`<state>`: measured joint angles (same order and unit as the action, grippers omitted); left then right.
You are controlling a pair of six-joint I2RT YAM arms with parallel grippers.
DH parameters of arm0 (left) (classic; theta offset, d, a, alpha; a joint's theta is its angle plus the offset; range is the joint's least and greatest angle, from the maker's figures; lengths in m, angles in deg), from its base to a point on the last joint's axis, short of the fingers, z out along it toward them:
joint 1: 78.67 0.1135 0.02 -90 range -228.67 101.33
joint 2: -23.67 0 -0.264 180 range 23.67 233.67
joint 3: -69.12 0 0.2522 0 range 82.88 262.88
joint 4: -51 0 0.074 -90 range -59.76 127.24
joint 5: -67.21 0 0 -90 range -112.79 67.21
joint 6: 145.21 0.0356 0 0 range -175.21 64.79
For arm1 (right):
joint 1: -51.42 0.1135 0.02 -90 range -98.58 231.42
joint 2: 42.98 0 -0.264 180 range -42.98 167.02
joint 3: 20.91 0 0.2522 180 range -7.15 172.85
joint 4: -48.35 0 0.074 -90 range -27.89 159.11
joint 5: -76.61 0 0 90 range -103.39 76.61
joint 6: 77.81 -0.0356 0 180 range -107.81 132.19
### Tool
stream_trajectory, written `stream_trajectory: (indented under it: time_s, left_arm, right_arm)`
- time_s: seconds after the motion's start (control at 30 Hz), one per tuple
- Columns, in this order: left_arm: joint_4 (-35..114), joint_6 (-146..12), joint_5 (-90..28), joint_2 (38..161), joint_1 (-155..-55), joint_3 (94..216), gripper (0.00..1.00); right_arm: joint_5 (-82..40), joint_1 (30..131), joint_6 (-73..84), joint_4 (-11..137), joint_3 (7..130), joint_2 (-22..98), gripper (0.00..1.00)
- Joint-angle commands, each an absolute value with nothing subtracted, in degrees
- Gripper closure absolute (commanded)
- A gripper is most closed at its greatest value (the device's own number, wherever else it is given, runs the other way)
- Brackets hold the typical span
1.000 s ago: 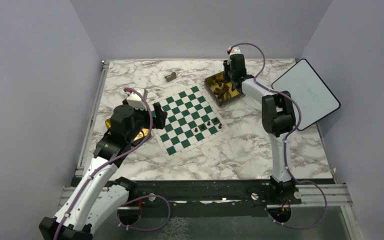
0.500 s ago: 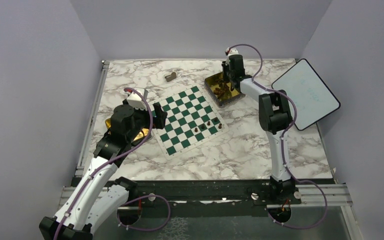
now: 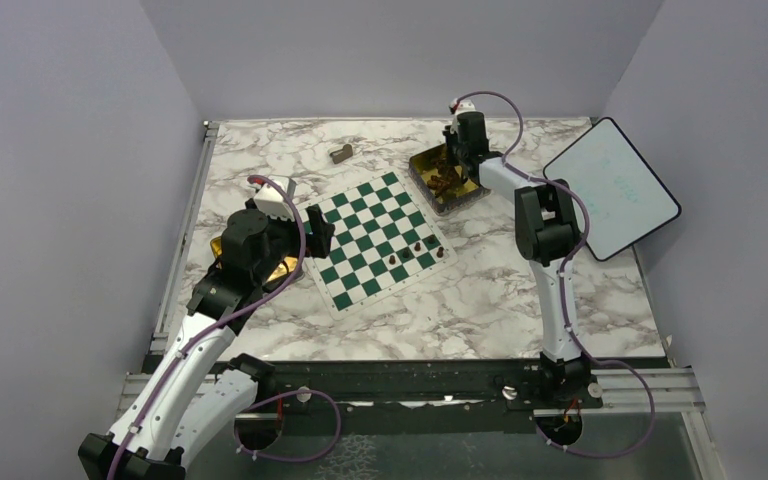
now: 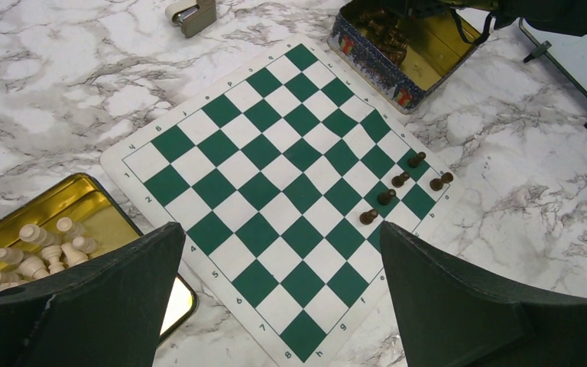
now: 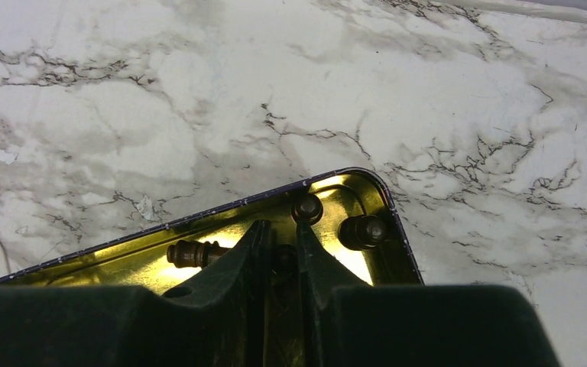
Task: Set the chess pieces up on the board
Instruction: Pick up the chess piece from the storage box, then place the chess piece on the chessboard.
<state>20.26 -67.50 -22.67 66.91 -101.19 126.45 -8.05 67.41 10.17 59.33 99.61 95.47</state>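
Now 5 chess pieces (image 4: 387,196) stand near the right edge of the board (image 4: 275,153), and many more lie in the gold tin (image 5: 237,202) behind it. In the last second my right gripper (image 5: 281,252) goes a little deeper into this tin, and its fingers are narrow around 1 dark piece (image 5: 283,260). So I judge that the next pick is starting. My left gripper (image 4: 280,229) stays wide open over the board.

Green-and-white chequered board (image 4: 275,183), dark brown chess pieces (image 4: 387,196)
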Motion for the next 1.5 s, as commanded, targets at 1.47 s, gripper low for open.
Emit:
stream_trajectory:
  time_s: [1.47]
  left_arm:
    - [20.62,-66.80,-21.13,65.62,-101.35,126.03,0.01]
  right_arm:
    - [-19.42,71.08,4.82,54.44,67.66,59.83,0.92]
